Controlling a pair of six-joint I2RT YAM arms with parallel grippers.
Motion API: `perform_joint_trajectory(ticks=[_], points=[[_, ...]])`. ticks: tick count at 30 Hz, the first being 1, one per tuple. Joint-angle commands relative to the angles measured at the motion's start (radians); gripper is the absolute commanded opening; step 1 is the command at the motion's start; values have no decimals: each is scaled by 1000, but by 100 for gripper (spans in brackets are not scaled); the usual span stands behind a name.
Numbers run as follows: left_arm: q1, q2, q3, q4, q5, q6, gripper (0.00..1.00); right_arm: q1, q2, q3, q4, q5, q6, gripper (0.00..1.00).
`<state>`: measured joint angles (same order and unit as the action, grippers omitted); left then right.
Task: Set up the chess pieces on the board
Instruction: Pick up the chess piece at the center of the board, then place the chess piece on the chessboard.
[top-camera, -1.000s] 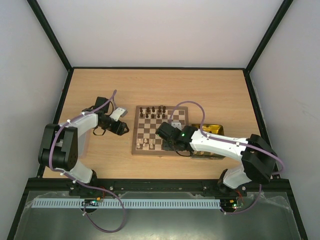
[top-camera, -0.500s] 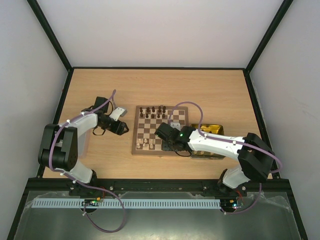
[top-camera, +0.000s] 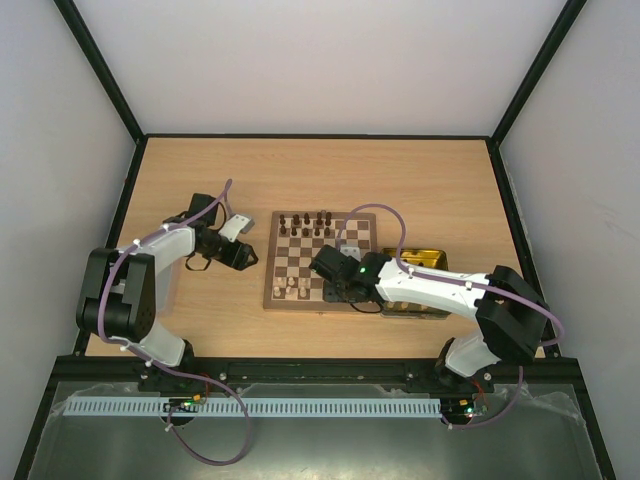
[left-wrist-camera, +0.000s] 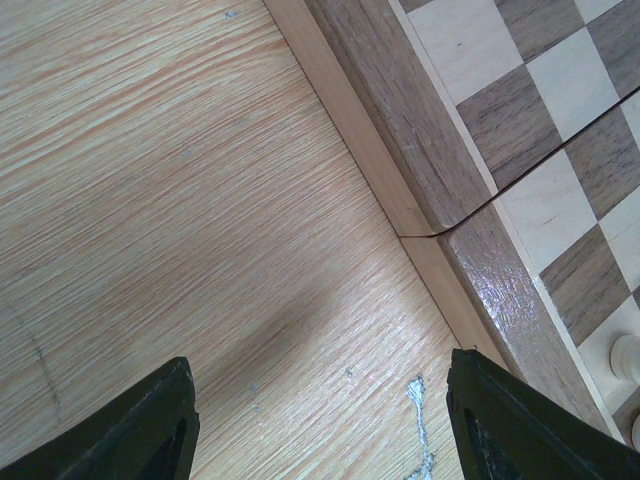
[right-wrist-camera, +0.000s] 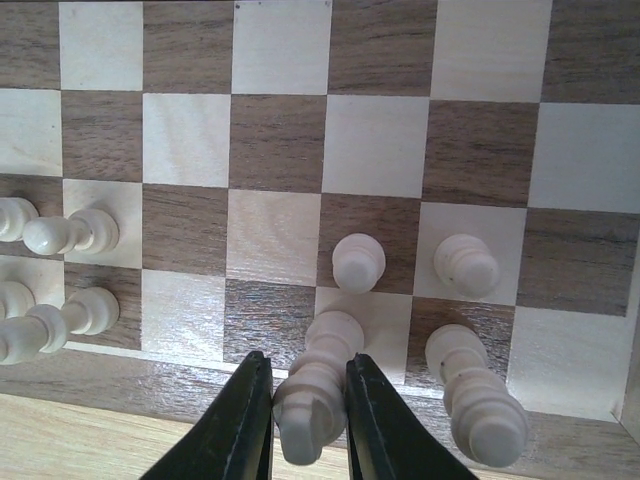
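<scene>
Top external view: the board (top-camera: 322, 262), a square of dark brown and cream checks inside a brown border, lies on the wooden table (top-camera: 320, 170) in front of both arms. Dark pieces (top-camera: 305, 221) stand in its far rows and a few pale pieces (top-camera: 292, 289) stand near its near left edge. The right gripper (top-camera: 334, 277) hangs low over the near right part of the board, with a gold tray (top-camera: 425, 257) just beside the board's right edge. The left gripper (top-camera: 241, 256) sits just off the board's left edge.

Left wrist view: the left gripper (left-wrist-camera: 320, 400) has its fingers wide apart with nothing between them. It is above bare table beside the board's glossy border, and looks unlikely to disturb anything.

Right wrist view: the right gripper (right-wrist-camera: 308, 425) is clamped on a tall pale piece (right-wrist-camera: 318, 375) in the board's nearest row, one dark finger pressed to each side. The danger is crowding. A second tall piece (right-wrist-camera: 470, 390) stands on the next square to the right, and short pale pawns (right-wrist-camera: 358, 262) stand just ahead, so a sideways drift or a tilted lift would probably knock them over. The held piece is slim, smooth, cream turned wood with a rounded head and ringed collar. A surface like that could slip or pivot in the pinch, and it might topple if let go off-centre
</scene>
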<state>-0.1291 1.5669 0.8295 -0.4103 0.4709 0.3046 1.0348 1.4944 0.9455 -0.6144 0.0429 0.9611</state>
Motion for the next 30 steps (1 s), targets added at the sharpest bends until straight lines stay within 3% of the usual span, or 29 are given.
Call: perform_joint_trajectory(ticks=[1, 30], points=[[6, -10, -13, -4, 18, 5, 70, 7, 8, 28, 23, -9, -2, 17], [10, -13, -14, 1, 24, 7, 70, 62, 127, 152, 31, -35, -20, 15]])
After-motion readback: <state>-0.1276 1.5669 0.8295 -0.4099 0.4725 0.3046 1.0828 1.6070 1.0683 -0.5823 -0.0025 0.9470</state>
